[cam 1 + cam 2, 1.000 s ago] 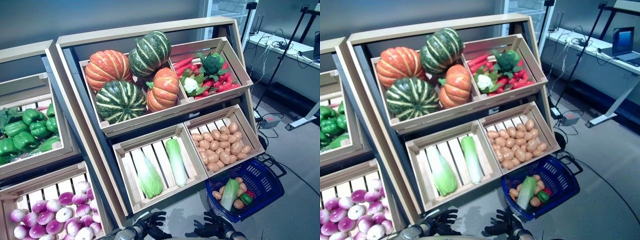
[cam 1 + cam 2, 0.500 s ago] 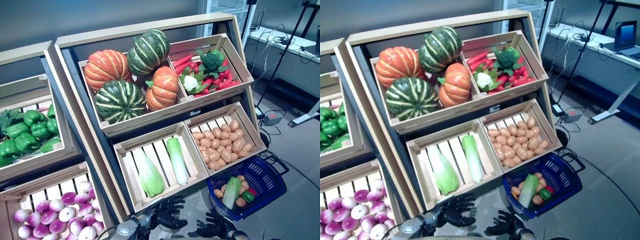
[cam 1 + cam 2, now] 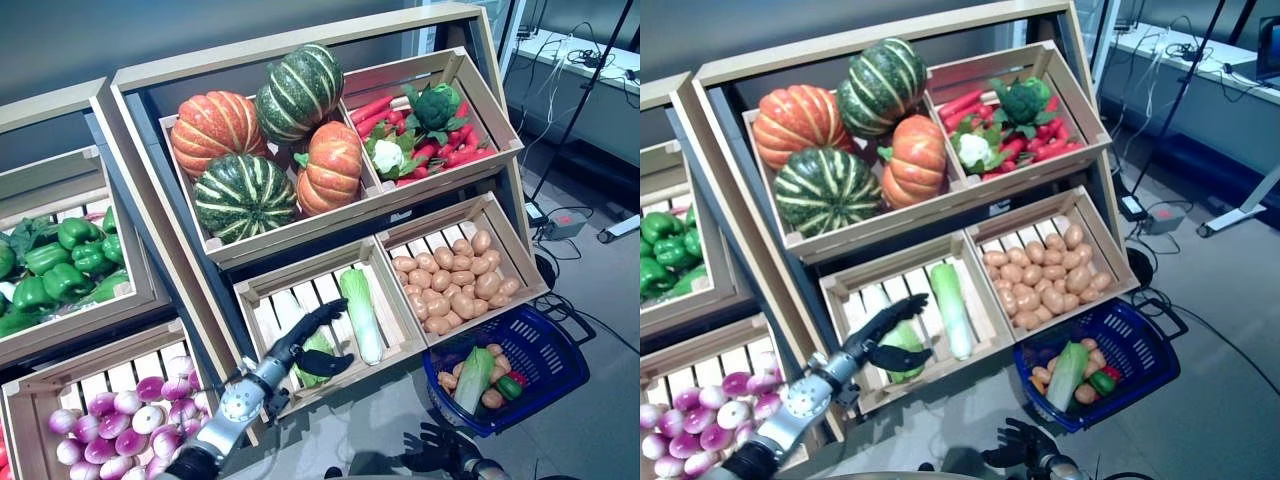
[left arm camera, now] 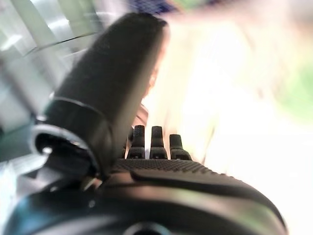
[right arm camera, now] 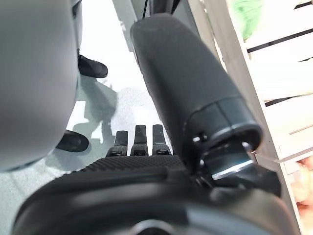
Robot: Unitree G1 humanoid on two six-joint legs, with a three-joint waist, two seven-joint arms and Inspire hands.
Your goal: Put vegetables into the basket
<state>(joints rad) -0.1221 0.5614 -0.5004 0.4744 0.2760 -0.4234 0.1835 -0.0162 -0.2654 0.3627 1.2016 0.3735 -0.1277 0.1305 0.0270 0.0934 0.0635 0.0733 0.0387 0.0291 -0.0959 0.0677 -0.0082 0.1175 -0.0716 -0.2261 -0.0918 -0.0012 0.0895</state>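
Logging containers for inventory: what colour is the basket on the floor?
The basket is dark blue with an open mesh wall; the left eye view shows it best.

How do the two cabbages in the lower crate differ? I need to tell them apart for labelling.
The left cabbage lies under the open left hand, partly hidden; the right cabbage lies fully in view, untouched. The left cabbage shows leafy green; the right cabbage shows a pale stalk end too. Both rest lengthwise on the slats of the same crate.

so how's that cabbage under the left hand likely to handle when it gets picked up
The cabbage is long and tapered, so a grip near one end would probably let it tilt. It likely rolls sideways on the slatted crate floor if nudged. The left hand looks open above it, thumb spread.
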